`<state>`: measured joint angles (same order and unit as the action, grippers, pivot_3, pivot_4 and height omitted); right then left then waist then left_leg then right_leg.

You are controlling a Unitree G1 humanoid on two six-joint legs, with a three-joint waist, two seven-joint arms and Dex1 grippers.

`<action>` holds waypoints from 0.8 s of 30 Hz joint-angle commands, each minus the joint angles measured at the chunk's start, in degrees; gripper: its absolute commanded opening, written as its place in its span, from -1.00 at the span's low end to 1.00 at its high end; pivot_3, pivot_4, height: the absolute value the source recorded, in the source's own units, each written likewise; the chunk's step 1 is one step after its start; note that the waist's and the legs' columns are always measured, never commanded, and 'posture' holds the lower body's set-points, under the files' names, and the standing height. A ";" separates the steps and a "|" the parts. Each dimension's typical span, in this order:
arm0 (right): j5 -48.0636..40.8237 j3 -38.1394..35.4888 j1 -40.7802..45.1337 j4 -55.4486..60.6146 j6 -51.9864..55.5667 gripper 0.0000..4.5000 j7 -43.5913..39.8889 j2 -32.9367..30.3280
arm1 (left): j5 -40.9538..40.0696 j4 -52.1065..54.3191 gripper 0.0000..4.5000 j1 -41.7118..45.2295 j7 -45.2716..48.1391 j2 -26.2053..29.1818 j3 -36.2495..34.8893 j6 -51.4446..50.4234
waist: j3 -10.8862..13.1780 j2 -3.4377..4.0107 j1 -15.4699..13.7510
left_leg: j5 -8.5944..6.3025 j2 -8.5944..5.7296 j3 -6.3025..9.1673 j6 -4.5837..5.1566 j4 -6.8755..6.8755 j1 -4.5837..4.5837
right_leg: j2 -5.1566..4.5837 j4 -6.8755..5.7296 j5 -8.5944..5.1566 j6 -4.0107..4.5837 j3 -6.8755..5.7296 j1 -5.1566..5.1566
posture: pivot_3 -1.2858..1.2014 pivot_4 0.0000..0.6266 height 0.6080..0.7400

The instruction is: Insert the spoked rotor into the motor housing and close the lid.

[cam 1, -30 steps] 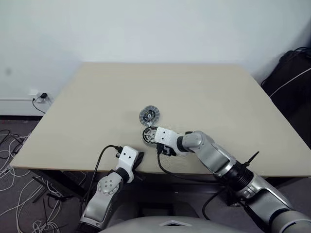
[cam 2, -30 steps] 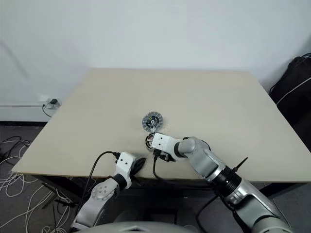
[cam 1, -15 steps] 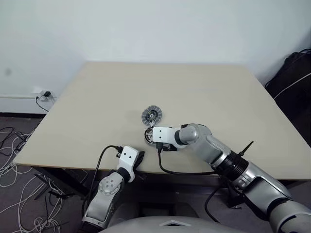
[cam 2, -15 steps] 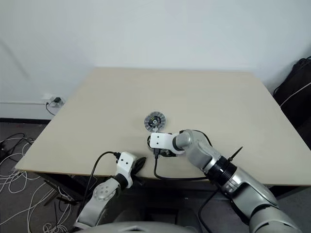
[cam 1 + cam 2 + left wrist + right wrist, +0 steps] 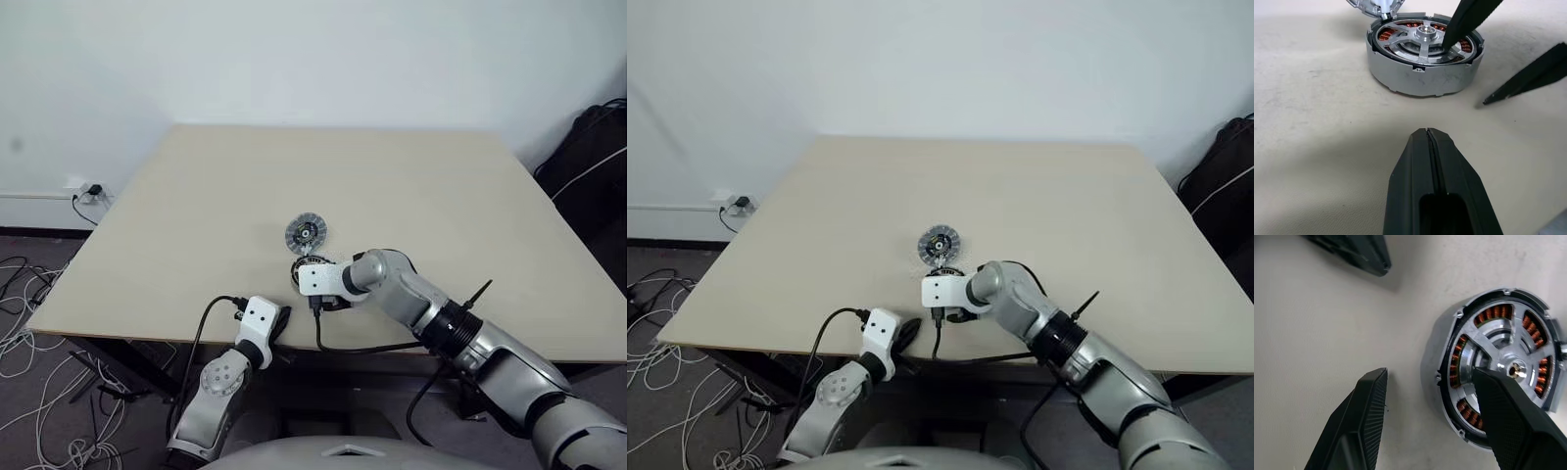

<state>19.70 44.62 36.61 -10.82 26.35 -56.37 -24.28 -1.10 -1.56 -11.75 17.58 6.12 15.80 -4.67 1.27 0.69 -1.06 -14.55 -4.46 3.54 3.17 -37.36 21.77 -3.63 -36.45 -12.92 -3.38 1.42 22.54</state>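
Housing, a thick round silver-walled motor housing (image 5: 1422, 61) with copper-brown windings, sits near the counter (image 5: 196, 196) front edge, with the thin spoked rotor (image 5: 1501, 360) already lying in its mouth. Just behind the housing lies the flat silver-grey slitted lid (image 5: 305, 233). Right gripper (image 5: 1447, 423) stands spread, one finger (image 5: 1513, 421) over the rotor near the hub, the other outside the housing wall. Left gripper (image 5: 1430, 147) rests in front of the housing, pressed together, empty. Judged step: seating the rotor. Best pressed squarely down near the hub, kept level, without nudging the housing, then lifted clear to fetch the lid.
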 commanded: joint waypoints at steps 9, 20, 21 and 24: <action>3.26 -0.18 3.11 -3.96 -4.09 -0.23 -3.29 0.99 | -0.10 0.66 -1.00 0.75 -0.75 -1.30 -0.40 1.43 | -0.01 0.01 -0.01 | 0.02 0.00 0.02 -0.03 0.00 -0.01 | 0.01 -0.06 0.00 0.00 -0.02 0.01 | 0.03 -1.00 1.00; 5.46 -0.94 4.94 -8.75 -5.62 -0.99 -3.73 2.51 | 0.19 2.02 -1.00 -0.26 -1.92 -1.90 -0.26 1.52 | -0.03 -0.01 0.09 | 0.13 0.00 0.09 -0.21 -0.04 -0.09 | 0.01 -0.40 -0.05 0.05 -0.06 0.04 | 0.03 -1.00 1.00; 5.59 -1.12 4.95 -9.22 -5.60 -0.99 -3.48 2.63 | 0.21 2.20 -1.00 -0.38 -1.98 -1.90 -0.25 1.51 | -0.03 -0.01 0.10 | 0.13 0.00 0.11 -0.22 -0.05 -0.09 | 0.02 -0.40 -0.06 0.05 -0.08 0.04 | 0.03 -1.00 1.00; 5.63 -2.27 4.42 -9.60 -5.37 -0.99 -2.09 2.92 | 0.22 2.63 -1.00 -0.63 -2.10 -1.89 -0.18 1.39 | -0.03 -0.01 0.11 | 0.15 0.00 0.16 -0.25 -0.07 -0.11 | 0.04 -0.42 -0.16 -0.12 -0.10 0.02 | 0.03 -1.00 1.00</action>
<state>23.89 44.34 39.96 -19.10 20.45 -60.62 -21.14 -1.08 -1.61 -12.72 15.82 4.65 15.71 -4.50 1.24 0.68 -0.96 -14.39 -4.46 3.72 2.91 -37.44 21.66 -3.59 -36.88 -13.08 -3.50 1.31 22.55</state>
